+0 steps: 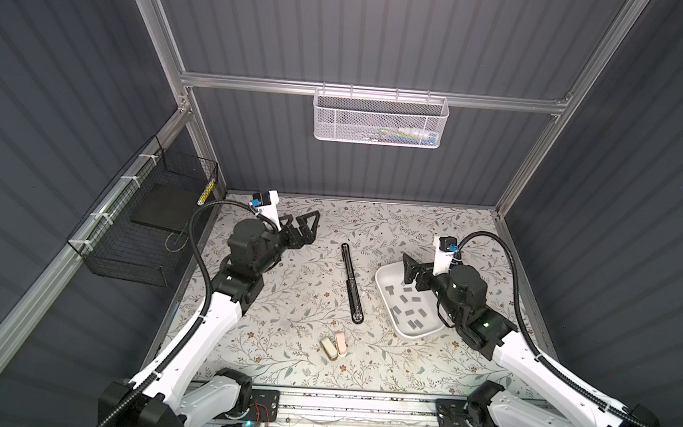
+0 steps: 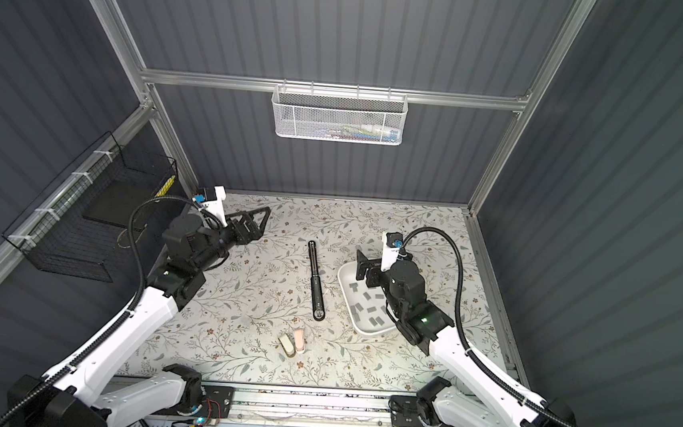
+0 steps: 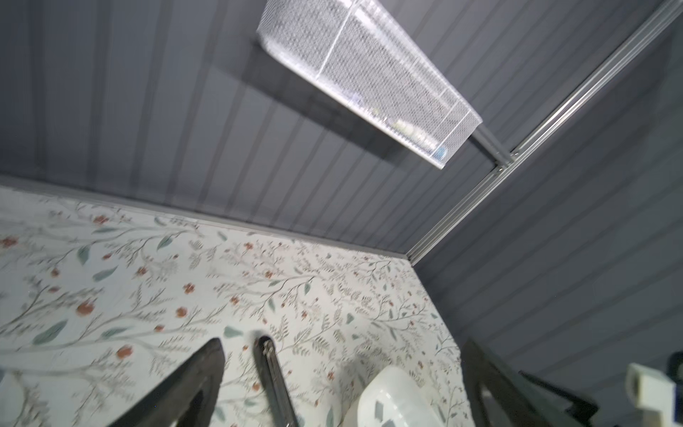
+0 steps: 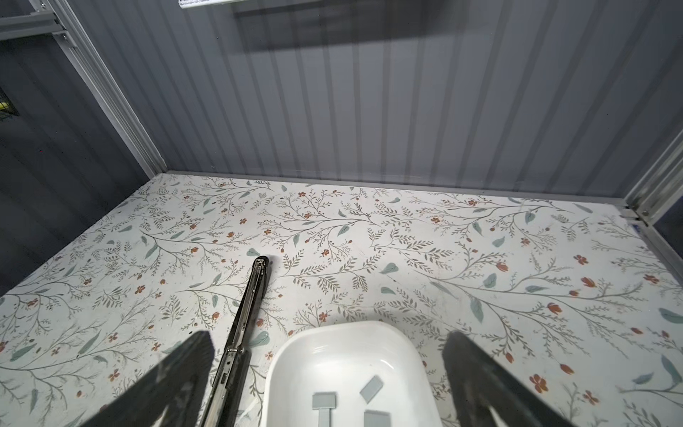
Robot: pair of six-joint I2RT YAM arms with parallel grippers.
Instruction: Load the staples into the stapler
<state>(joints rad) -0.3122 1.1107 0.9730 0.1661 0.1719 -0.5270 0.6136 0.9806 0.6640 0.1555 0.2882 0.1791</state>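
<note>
The staples (image 1: 410,311) lie scattered in the tray (image 1: 385,276), on the table (image 1: 283,301). The stapler (image 1: 352,283) lies opened flat just left of the tray. Two small items (image 1: 333,346) sit side by side, forward-left of the tray. A mesh basket (image 1: 380,119) hangs behind the tray.

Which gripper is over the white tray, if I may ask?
The right gripper, open above the white tray's far end; the left gripper hangs well away.

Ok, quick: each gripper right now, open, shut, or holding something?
Left gripper: open, holding nothing.
Right gripper: open, holding nothing, over the tray.
</note>
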